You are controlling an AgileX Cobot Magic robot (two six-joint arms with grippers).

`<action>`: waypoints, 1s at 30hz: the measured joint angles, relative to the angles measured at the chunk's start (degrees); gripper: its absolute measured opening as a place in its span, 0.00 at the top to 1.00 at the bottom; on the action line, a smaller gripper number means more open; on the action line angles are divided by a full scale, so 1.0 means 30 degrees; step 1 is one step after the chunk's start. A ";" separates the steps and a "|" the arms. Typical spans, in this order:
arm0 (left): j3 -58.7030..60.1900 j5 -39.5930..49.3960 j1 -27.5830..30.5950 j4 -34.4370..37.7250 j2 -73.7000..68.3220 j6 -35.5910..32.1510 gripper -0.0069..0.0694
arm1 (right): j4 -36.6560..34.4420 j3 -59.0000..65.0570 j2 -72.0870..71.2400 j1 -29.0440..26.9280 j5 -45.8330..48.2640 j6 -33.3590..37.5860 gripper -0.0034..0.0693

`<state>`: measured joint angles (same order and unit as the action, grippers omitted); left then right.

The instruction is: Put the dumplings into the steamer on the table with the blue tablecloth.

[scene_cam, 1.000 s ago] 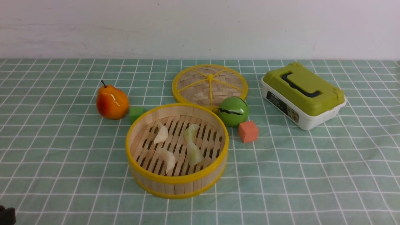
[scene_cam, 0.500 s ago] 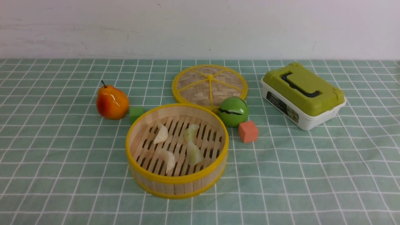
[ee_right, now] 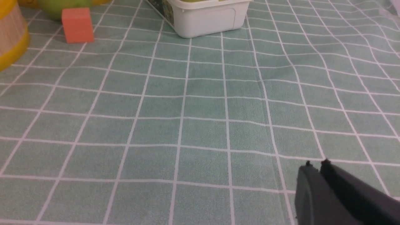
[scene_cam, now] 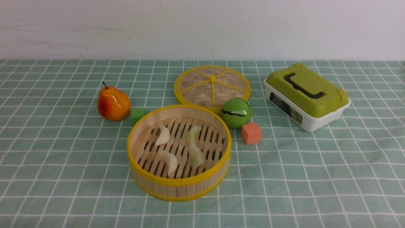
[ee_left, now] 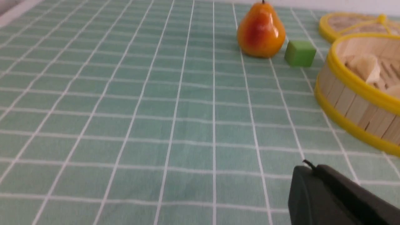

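Note:
The steamer stands mid-table on the blue tablecloth. Several pale dumplings lie on its slatted floor, among them one at the back left, one at the back right and one at the front. Neither gripper shows in the front view. In the left wrist view my left gripper hangs shut and empty over bare cloth, short of the steamer's wall. My right gripper is shut too, holding nothing, over bare cloth well away from the steamer's edge.
An orange-red pear and a green cube sit left of the steamer. Behind it lies the woven lid. A green ball and an orange cube sit to its right. A green-lidded white box stands far right.
The dark tip of my left gripper, seen at the front view's lower left corner a second ago, has slipped out of that view. Nothing on the table has moved.

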<state>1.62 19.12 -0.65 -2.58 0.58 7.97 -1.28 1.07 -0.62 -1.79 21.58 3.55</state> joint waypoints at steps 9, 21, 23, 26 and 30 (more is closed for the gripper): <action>0.0037 0.1124 -0.0113 0.0560 0.0000 0.0000 0.93 | 0.0000 0.0000 0.0000 0.0000 0.0000 0.0000 0.88; 0.0037 0.1246 -0.1233 0.0658 0.0000 0.0484 0.93 | 0.0000 0.0000 0.0000 0.0000 0.0000 0.0000 0.86; 0.0037 0.1246 -0.1233 0.0740 0.0000 0.0397 0.93 | 0.0000 0.0000 0.0000 0.0000 0.0000 0.0000 0.85; 0.0037 0.1246 -0.1233 0.0862 0.0000 0.0365 0.93 | 0.0000 0.0000 0.0000 0.0000 0.0000 0.0000 0.85; 0.0037 0.1246 -0.1233 0.1062 -0.0113 0.0367 0.93 | 0.0000 0.0000 0.0000 0.0000 0.0000 0.0000 0.84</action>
<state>1.73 22.86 -4.34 0.60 0.24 9.07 -1.28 1.07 -0.62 -1.79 21.58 3.55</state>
